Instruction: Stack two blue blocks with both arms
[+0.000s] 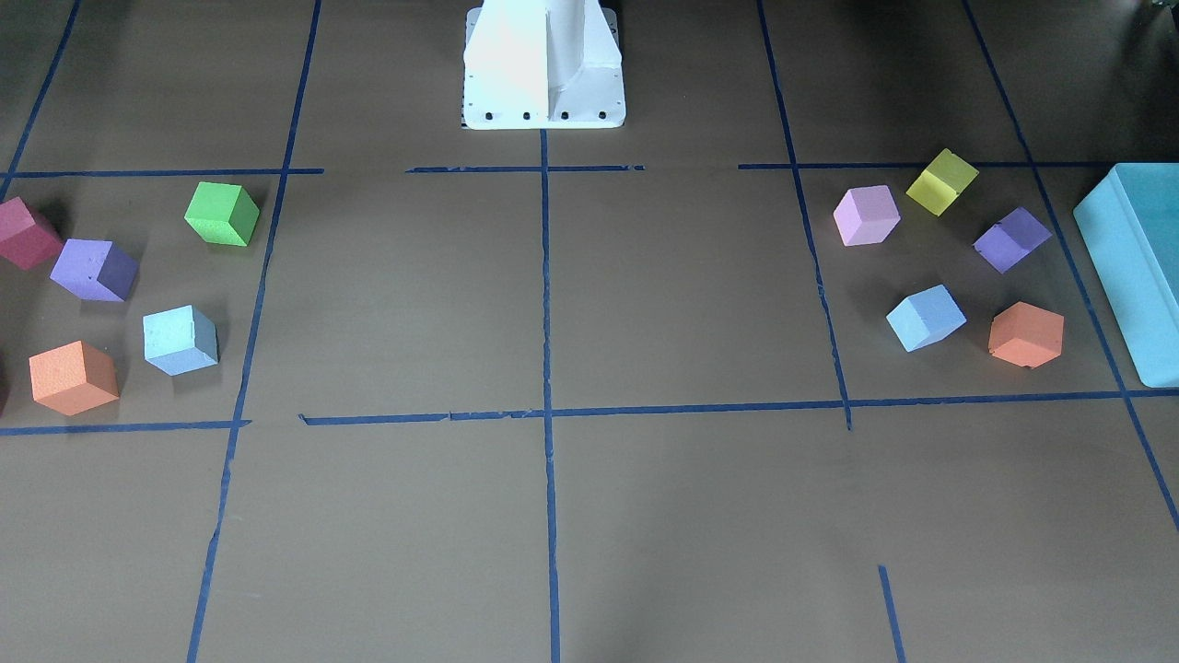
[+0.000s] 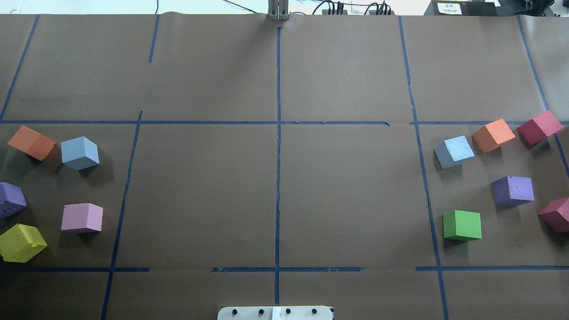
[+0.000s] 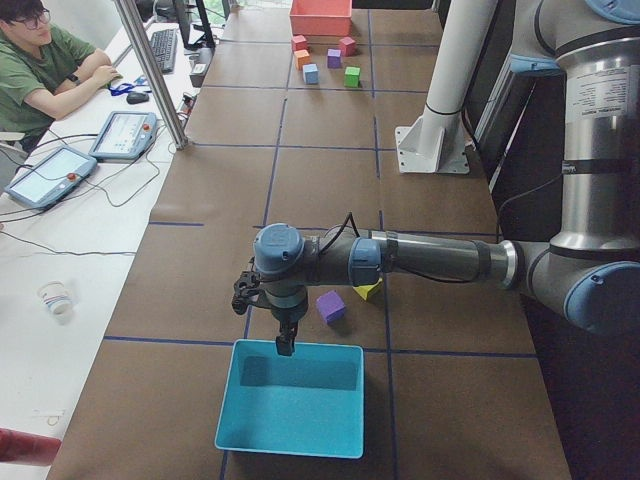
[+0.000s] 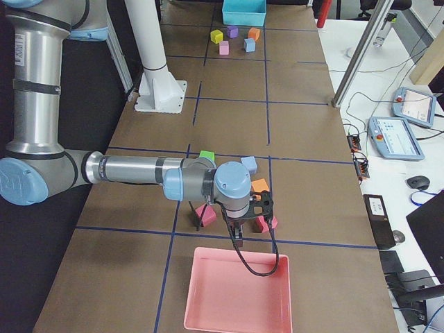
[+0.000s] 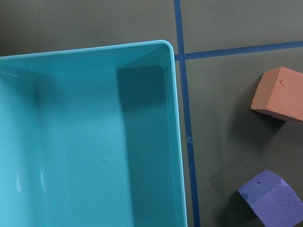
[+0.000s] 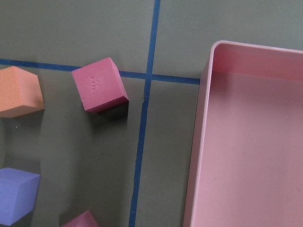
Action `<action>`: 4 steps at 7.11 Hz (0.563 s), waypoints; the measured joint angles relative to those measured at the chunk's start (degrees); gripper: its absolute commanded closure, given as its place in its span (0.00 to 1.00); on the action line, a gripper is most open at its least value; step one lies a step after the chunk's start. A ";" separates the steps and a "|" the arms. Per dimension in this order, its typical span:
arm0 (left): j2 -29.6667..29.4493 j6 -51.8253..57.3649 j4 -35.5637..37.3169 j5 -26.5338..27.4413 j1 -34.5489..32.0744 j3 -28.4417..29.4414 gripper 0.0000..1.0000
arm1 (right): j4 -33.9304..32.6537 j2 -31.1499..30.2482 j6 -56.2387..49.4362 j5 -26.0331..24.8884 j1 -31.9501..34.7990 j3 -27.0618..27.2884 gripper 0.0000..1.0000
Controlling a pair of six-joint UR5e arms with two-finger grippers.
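One pale blue block (image 2: 80, 153) sits on the table's left side, also seen in the front view (image 1: 926, 318). The other blue block (image 2: 454, 151) sits on the right side, also seen in the front view (image 1: 180, 340) and the right side view (image 4: 248, 164). My left gripper (image 3: 285, 346) shows only in the left side view and hangs over the far rim of the teal box (image 3: 290, 400). My right gripper (image 4: 237, 239) shows only in the right side view, over the far edge of the pink tray (image 4: 239, 291). I cannot tell whether either gripper is open or shut.
Orange, purple, pink and yellow cubes lie around the left blue block. Orange, crimson, purple and green cubes (image 2: 462, 225) lie around the right one. The white pedestal (image 1: 543, 64) stands at the robot's side of the table. An operator (image 3: 40, 60) sits beyond the table.
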 measured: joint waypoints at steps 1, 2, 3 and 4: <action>-0.02 0.01 -0.02 0.01 0.00 -0.42 0.00 | 0.00 0.06 0.10 0.03 -0.16 0.02 0.00; 0.02 0.01 -0.04 0.04 0.00 -1.15 0.00 | -0.01 0.23 0.20 0.07 -0.39 -0.11 0.00; -0.04 -0.06 -0.04 0.17 0.10 -1.83 0.00 | -0.03 0.46 0.27 0.09 -0.54 -0.29 0.00; -0.50 -0.22 -0.07 0.45 0.26 -2.12 0.00 | -0.02 0.97 0.34 0.05 -0.57 -0.30 0.00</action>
